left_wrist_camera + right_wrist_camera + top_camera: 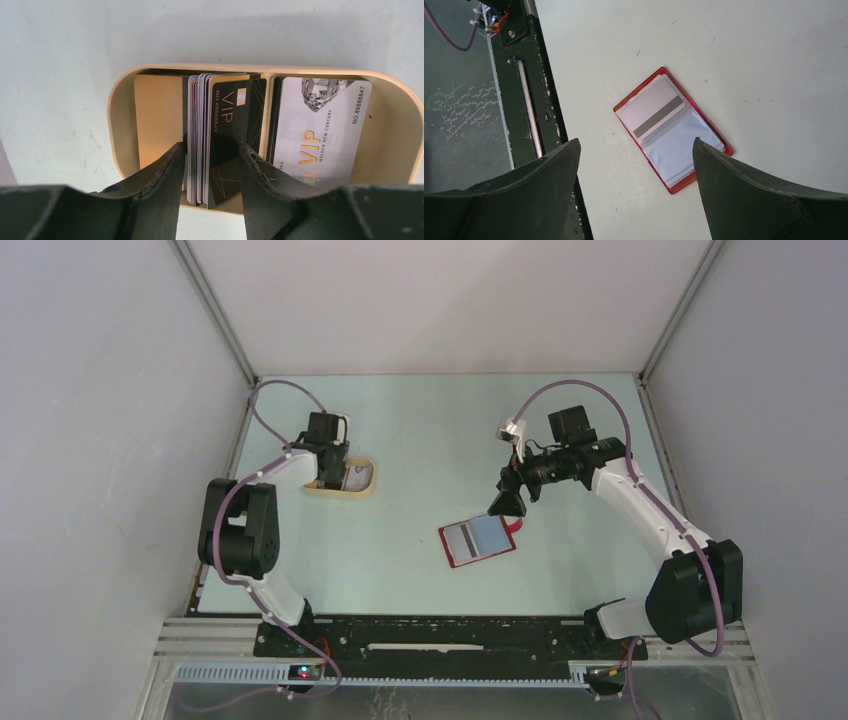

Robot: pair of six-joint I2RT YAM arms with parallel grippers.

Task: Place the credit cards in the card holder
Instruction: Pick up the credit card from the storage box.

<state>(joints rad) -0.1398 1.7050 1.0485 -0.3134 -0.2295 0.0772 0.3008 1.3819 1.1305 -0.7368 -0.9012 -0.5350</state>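
A tan oval tray (117, 110) holds the credit cards on edge: a golden-brown card (157, 120), a leaning stack (199, 125) fronted by a black VIP card (230, 115), and a whitish VIP card (320, 125) in the right compartment. My left gripper (212, 150) reaches into the tray with its jaws half apart on either side of the stack. The left finger (170, 165) lies against the stack, and black card face still shows beside the right one. The red card holder (672, 130) lies open on the table with a whitish grey-striped card (651, 107) in it. My right gripper (636, 150) hangs wide open by its far right corner.
In the top view the tray (362, 490) sits at the left and the holder (478, 542) at mid-table. My right gripper (507, 502) is just behind the holder. A black mounting rail (524, 90) runs along the near table edge. White walls enclose the table on three sides.
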